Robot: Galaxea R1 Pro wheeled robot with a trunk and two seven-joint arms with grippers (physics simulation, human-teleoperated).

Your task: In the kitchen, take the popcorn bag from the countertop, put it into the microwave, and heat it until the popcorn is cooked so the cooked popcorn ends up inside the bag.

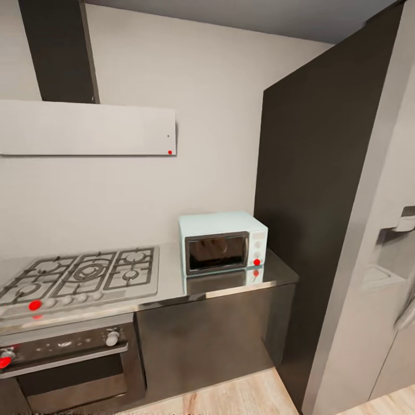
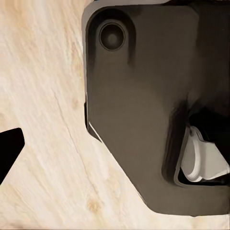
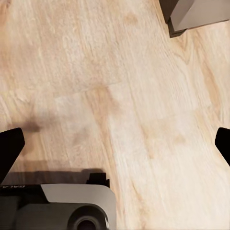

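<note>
Gas hob (image 1: 80,274) above a steel oven (image 1: 66,360), fridge (image 1: 374,276) right.

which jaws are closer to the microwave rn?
Can't tell: left jaws and right jaws face the wood floor by the robot's base; the microwave sits on the countertop, neither near it.
</note>
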